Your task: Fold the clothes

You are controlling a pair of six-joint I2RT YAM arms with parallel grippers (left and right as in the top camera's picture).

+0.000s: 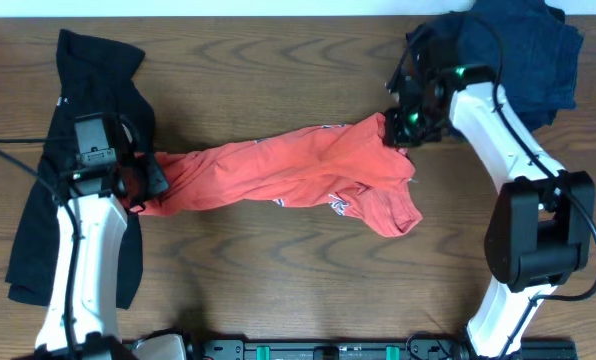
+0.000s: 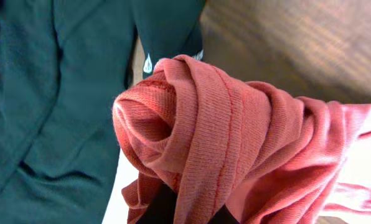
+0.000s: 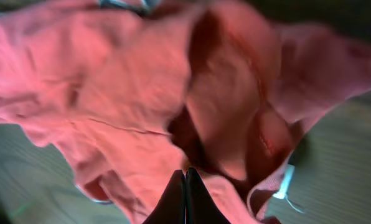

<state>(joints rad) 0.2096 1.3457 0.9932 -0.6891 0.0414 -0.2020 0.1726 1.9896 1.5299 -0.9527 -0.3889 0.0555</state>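
Overhead: coral-red T-shirt point(image 1: 298, 170) lies bunched lengthwise across the middle of the wooden desk point(image 1: 278, 60), drawn out into a twisted band between the two arms; bits of white and dark lettering show on its folds.

Left fingers point(image 1: 146, 186) clenched on the shirt's left end; in the left wrist view the red cloth point(image 2: 223, 124) is rolled into a thick wad just above the dark fingers point(image 2: 157, 211).

Right fingers point(image 1: 400, 124) clamped on the shirt's upper right corner; in the right wrist view they point(image 3: 178, 196) are pressed flat together, with red fabric point(image 3: 111, 93) gathered at their tips.

Long black garment point(image 1: 88, 60) lies along the desk's left edge, partly under the left arm, and touches the shirt's left end; its small white label point(image 2: 148, 63) shows beside the wad.

Dark blue garment point(image 1: 523, 50) heaped at the far right corner, behind the right arm.
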